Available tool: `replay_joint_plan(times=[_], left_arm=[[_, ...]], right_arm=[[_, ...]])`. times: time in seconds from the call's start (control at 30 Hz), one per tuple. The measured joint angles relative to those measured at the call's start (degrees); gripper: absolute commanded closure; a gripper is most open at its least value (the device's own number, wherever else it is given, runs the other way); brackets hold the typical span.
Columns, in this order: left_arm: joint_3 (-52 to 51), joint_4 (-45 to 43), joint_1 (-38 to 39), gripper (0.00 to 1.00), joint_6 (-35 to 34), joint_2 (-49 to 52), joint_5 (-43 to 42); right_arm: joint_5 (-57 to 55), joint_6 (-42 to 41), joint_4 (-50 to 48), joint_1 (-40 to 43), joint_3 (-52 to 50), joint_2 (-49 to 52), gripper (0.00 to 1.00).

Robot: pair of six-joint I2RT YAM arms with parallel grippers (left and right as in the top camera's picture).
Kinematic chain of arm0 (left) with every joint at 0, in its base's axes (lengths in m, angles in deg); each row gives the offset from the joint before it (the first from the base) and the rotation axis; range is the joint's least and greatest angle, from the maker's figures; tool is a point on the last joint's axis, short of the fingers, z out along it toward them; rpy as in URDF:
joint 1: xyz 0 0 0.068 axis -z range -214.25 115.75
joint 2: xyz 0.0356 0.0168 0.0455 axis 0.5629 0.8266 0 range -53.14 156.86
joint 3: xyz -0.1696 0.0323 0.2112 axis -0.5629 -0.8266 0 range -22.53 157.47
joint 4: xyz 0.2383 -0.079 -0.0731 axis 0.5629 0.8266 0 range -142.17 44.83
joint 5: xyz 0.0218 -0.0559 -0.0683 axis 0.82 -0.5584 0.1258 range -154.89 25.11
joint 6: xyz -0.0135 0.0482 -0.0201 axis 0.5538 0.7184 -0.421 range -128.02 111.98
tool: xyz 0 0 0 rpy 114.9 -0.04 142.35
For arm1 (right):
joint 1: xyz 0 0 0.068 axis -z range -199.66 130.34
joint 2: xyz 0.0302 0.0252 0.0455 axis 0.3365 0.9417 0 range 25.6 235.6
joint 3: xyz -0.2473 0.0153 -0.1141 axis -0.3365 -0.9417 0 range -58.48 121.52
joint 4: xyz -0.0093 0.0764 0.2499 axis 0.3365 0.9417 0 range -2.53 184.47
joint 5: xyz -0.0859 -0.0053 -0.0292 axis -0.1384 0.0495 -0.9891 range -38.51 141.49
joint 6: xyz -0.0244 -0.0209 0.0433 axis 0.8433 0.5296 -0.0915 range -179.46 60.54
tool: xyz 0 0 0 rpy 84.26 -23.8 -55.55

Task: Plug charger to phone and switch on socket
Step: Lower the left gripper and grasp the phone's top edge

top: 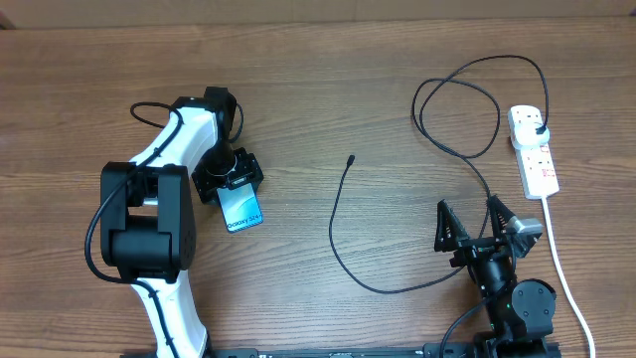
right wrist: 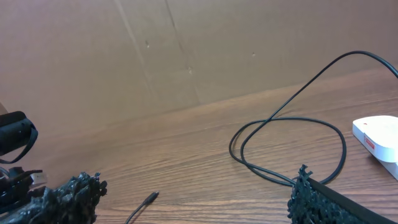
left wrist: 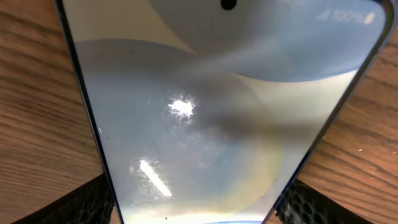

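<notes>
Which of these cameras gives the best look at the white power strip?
The overhead view: the whole power strip shows, with the charger plug in it. The right wrist view catches only one corner at its right edge. The left wrist view shows none of it, only the phone.

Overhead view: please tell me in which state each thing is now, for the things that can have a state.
Slim smartphone with light blue screen: screen lit, lying on the table between the fingers of the left gripper.
Thin black charger cable: connector tip loose on the wooden table, white plug in the strip.
White rectangular power strip: holds the plug; switch position unclear.
Right gripper: fingers open, empty.
</notes>
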Motion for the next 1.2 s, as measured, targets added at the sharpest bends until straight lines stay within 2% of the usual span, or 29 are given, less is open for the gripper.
replay_joint_plan(times=[0.13,0.3,0.7,0.87,1.07,1.2], left_arm=[[-0.1,-1.0,0.4,0.01,0.6,-0.1,-0.1],[-0.1,-2.1,0.8,0.00,3.0,-0.3,0.6],[-0.1,-2.4,0.7,0.17,6.3,-0.4,1.6],[-0.1,-2.4,0.7,0.17,6.3,-0.4,1.8],[-0.1,-2.4,0.8,0.11,6.3,-0.4,1.8],[0.0,-2.4,0.9,0.10,6.3,-0.4,2.1]], right_arm=[[0.0,0.0,0.0,0.0,0.0,0.0,0.00],[0.0,0.0,0.0,0.0,0.0,0.0,0.00],[0.0,0.0,0.0,0.0,0.0,0.0,0.00],[0.0,0.0,0.0,0.0,0.0,0.0,0.00],[0.0,0.0,0.0,0.0,0.0,0.0,0.00],[0.0,0.0,0.0,0.0,0.0,0.0,0.00]])
